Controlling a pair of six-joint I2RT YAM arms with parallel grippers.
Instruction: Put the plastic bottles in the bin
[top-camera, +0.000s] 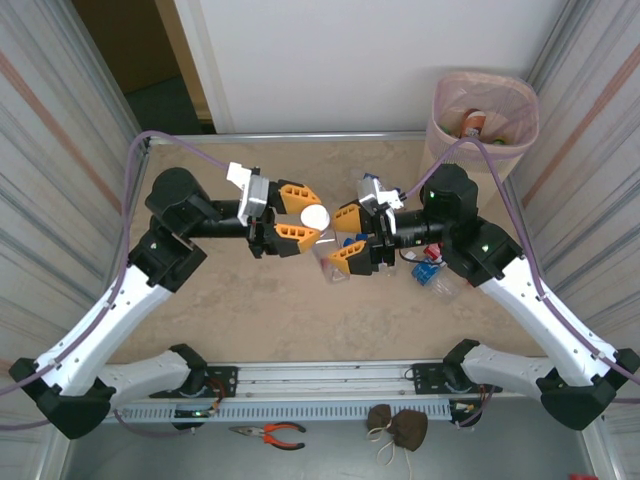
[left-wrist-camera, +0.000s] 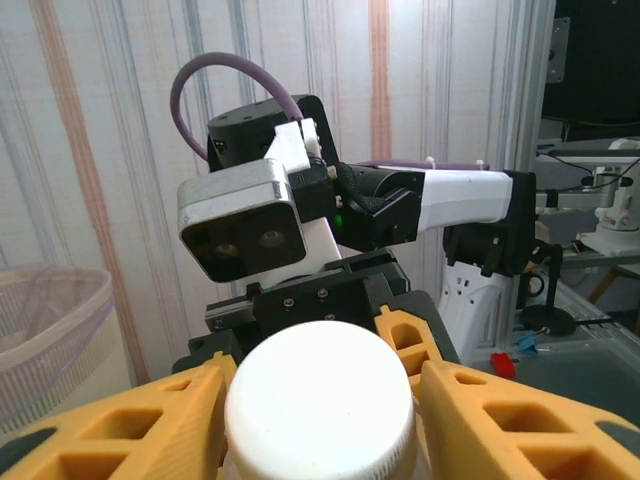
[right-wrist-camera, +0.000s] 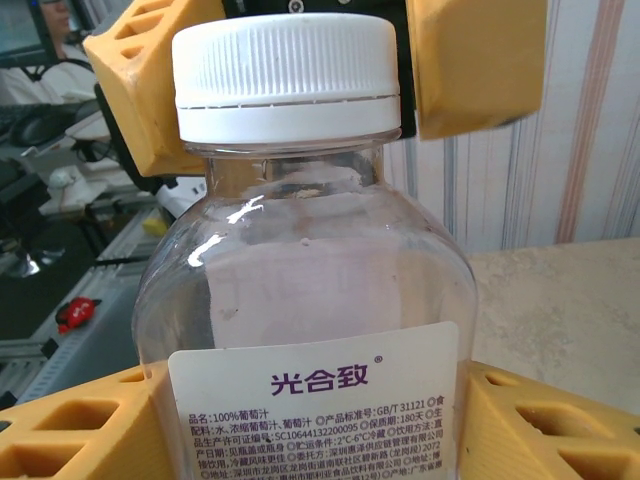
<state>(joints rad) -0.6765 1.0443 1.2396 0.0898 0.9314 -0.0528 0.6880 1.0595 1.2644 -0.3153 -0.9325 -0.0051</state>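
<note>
Jaws flank bottle: left cap, right body (label, right wrist).

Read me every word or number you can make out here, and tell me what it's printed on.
"光合致" with ®: white label on the clear bottle.
"品名:100%葡萄汁": same label.
"GB/T 31121": same label.
Remaining fine print there: too small to read reliably.
Blue-labelled bottle: print too small to read.
</note>
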